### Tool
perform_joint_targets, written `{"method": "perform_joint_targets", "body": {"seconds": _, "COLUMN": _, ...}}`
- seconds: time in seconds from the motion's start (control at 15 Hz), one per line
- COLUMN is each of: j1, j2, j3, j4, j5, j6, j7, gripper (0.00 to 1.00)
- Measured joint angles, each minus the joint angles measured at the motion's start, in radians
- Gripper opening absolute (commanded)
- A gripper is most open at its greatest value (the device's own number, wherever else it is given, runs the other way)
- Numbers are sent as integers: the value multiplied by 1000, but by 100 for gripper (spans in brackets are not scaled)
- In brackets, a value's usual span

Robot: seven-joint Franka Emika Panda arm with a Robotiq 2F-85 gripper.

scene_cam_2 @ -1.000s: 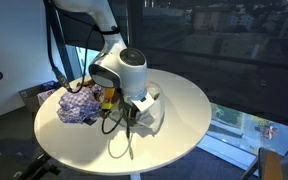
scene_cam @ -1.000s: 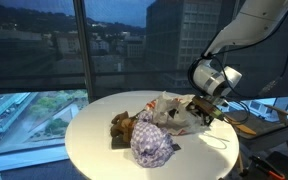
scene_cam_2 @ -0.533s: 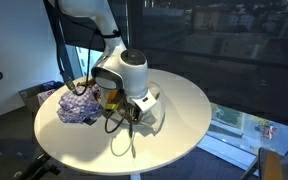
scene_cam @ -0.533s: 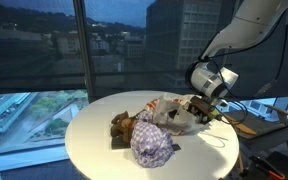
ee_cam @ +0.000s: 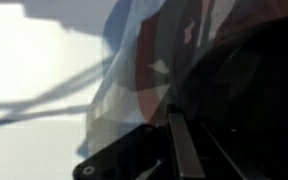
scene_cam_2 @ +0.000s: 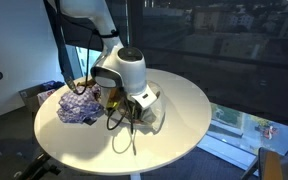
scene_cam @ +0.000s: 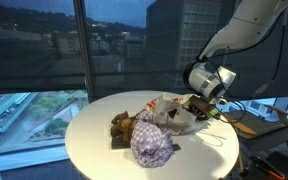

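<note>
Table (scene_cam: pixel 89 145): stands before the window (scene_cam: pixel 44 50); bears every item below.
Toy (scene_cam: pixel 122 126): on the table, near its middle; touches the bundle.
Bundle (scene_cam: pixel 152 144): on the table, in front of toy and bag in an exterior view, toward the near rim.
Bag (scene_cam: pixel 168 112): on the table, behind the bundle, between toy and gripper.
Gripper (scene_cam: pixel 202 110): low over the table, at the bag's edge, on the side away from the toy.
Cable's shadow: on the table, below the gripper, reaching toward the rim.

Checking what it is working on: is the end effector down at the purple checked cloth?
No, the end effector sits at the white crumpled sheet, apart from the purple checked cloth.
</note>
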Motion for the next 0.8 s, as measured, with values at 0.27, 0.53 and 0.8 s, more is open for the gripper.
{"method": "perform_joint_targets", "body": {"seconds": 0.27, "j1": 10, "j2": 0, "j3": 0, "j4": 3, "j5": 0, "j6": 45, "j7": 0, "gripper": 3}}
{"method": "perform_joint_targets", "body": {"seconds": 0.53, "j1": 27, "j2": -8, "j3": 6, "j4": 7, "j5": 3, "j6": 125, "j7": 0, "gripper": 2}}
{"method": "perform_joint_targets", "body": {"seconds": 0.8, "j1": 38, "j2": -51, "j3": 35, "j4": 4, "j5": 4, "j6": 174, "j7": -28, "gripper": 3}}
